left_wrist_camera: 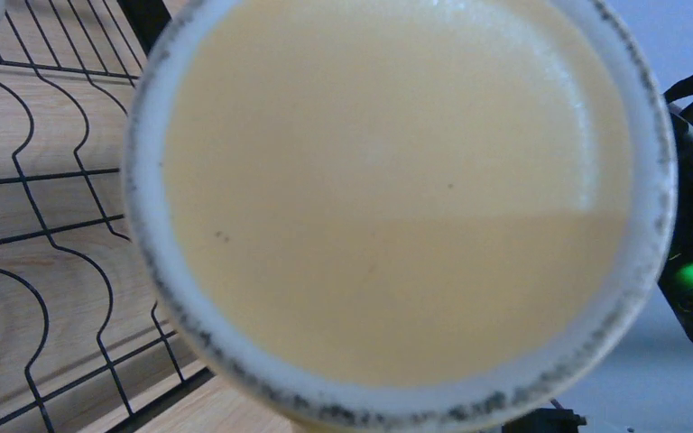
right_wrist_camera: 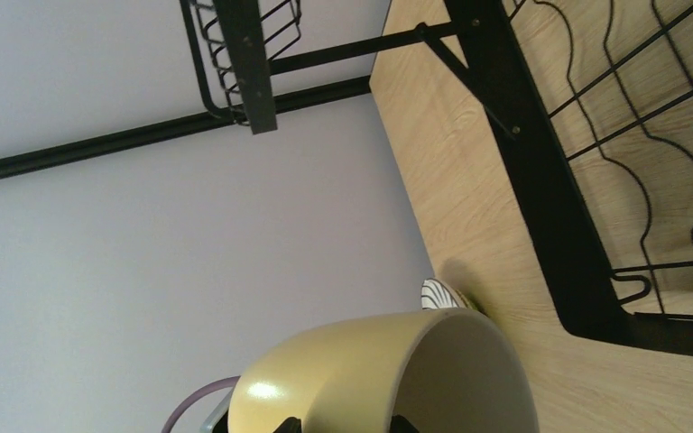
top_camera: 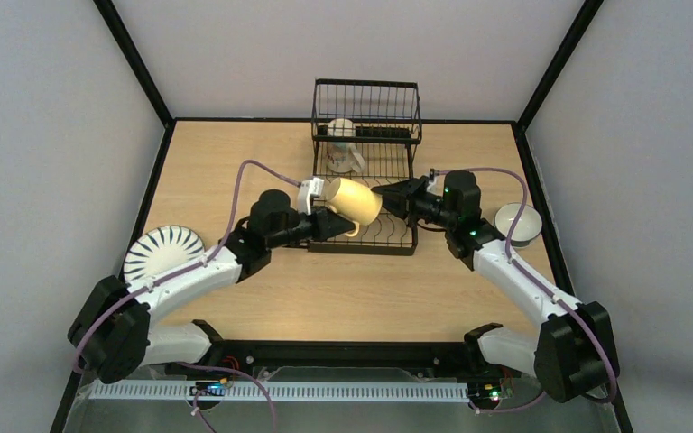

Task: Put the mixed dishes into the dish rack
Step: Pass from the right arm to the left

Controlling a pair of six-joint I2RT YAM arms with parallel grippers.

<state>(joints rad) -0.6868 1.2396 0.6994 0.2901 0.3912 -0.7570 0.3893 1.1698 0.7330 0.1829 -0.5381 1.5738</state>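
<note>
A yellow mug [top_camera: 354,200] hangs on its side above the front of the dish rack [top_camera: 361,242]. My left gripper [top_camera: 332,222] is shut on it from the left, at the handle side. The mug's speckled base [left_wrist_camera: 397,198] fills the left wrist view and hides those fingers. My right gripper [top_camera: 386,193] stands open at the mug's mouth; its two dark fingertips [right_wrist_camera: 293,424] show apart, either side of the mug's wall [right_wrist_camera: 361,379]. A pale mug [top_camera: 343,159] stands at the back of the rack. A striped plate [top_camera: 163,253] lies at the left and a white bowl [top_camera: 517,224] at the right.
The rack's raised upper basket [top_camera: 366,99] stands against the back wall, its wavy lower wires [left_wrist_camera: 27,225] over the wood table [top_camera: 343,298]. Grey walls close in the left, right and back edges. The striped plate [right_wrist_camera: 442,294] shows small beyond the mug.
</note>
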